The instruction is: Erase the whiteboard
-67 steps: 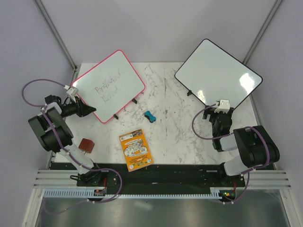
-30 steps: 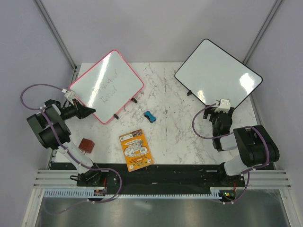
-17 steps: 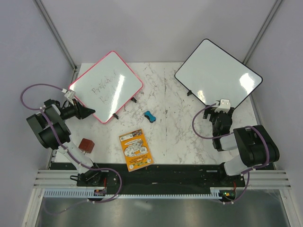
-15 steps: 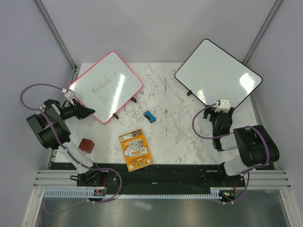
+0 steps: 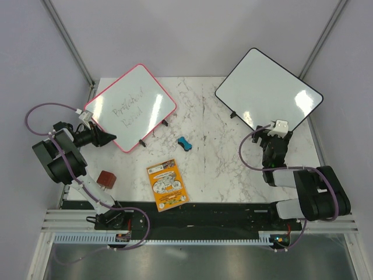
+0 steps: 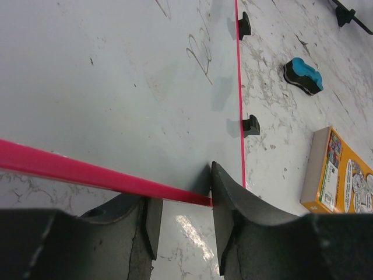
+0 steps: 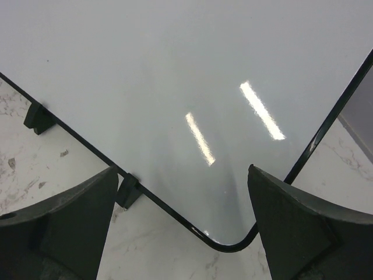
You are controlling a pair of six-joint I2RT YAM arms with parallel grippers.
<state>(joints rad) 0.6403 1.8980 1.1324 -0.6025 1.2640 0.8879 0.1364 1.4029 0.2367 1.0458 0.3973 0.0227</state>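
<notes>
Whiteboard (image 5: 131, 108), pink frame, stood tilted at the far left of the marble table (image 5: 221, 163), propped on small black feet (image 6: 250, 125). Its near-left edge sat right at the left gripper (image 5: 108, 138), which reached in from the left. In the left wrist view the pink frame ran across the gap between the two fingers, and the right finger overlapped the board face at the corner. Jaws were partly apart; can't tell whether they pinched the frame or only touched it.

Two lines of handwriting were on the board, roughly legible. The wrist view cut most of it off, showing only a few strokes at the top. The board's far corner hung past the table's back edge.

Right gripper (image 7: 183, 175) was spread wide, nothing in it, facing the near corner of the black-framed board (image 5: 268, 87) at far right. Blue eraser (image 5: 185, 143) lay mid-table, well apart from both grippers. Orange box (image 5: 168, 185) was nearer the front, and a red-brown block (image 5: 106, 178) sat by the left arm.
</notes>
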